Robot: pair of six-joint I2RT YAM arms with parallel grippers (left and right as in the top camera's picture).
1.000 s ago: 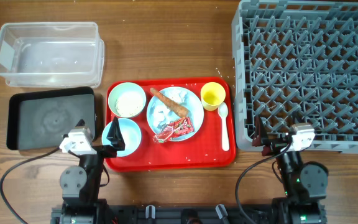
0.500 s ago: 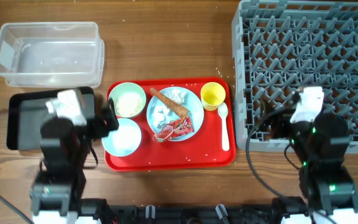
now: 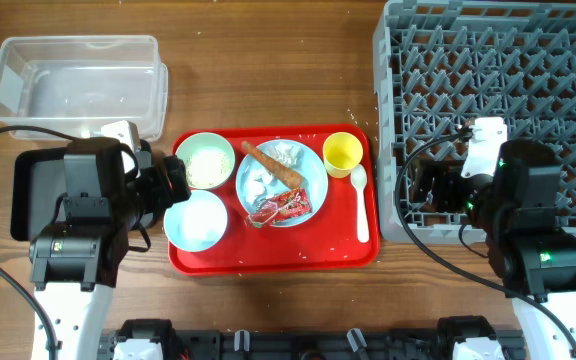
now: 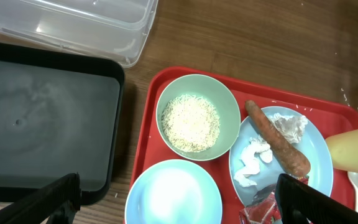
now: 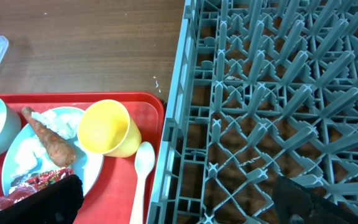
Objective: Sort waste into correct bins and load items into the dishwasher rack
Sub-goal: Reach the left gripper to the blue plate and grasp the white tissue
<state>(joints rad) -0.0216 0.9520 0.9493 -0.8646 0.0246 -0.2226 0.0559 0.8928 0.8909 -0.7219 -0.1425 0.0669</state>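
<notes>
Evidently both arms have just lifted out of their folded rest at the near edge of the worktop (image 3: 268, 60) and swung forward. That is the only change; nothing on the red tray (image 3: 343, 245) has shifted.

The left claw (image 4: 179, 202) now hangs over the tray's left side, spread wide and holding nothing. Below it are the rice bowl (image 4: 232, 106), heaped with rice (image 4: 192, 123), and the empty bowl (image 3: 196, 220) nearer the robot. The right claw (image 5: 179, 202) is just as wide and empty. It hangs over the near left corner of the rack (image 3: 498, 60), with the yellow cup (image 3: 342, 154) and the spoon (image 3: 360, 205) just to its left on the tray.

I judge this to be the approach and nothing more, since no sorting has begun. The carrot stick (image 3: 271, 165), the white scrap (image 3: 286, 152) and the red wrapper (image 3: 283, 207) all lie on the plate (image 3: 314, 172). The clear tub (image 3: 78, 50) and the black tray (image 4: 42, 130) look bare. The rack holds nothing.

Both claws ride well above the worktop. The left seems set for a bowl or the plate's waste, and the right for the cup or spoon.
</notes>
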